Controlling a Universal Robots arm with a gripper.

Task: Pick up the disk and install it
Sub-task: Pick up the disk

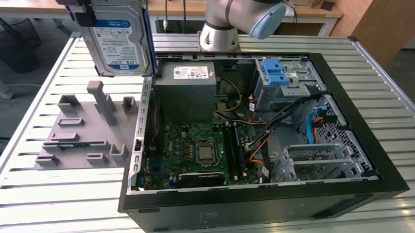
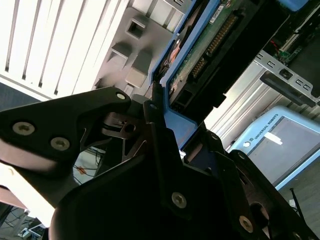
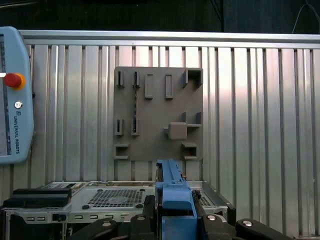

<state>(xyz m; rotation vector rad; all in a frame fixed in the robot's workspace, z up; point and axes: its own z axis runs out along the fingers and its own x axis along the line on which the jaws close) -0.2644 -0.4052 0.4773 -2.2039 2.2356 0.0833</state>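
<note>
While my hand clamps the disk by its blue rails, it hangs long axis upright over the grey fixture plate. Drive bay lies at 3 o'clock, exterior view, well apart.

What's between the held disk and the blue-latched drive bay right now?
In the exterior view, the grey power supply and a bundle of wires lie between the disk and the drive bay.

Slatted metal table, pale ribs running the length of the top. Resting directly on it: grey fixture plate with upright blocks, toward the exterior view's left; just beside that, open black computer case, side panel off.
</note>
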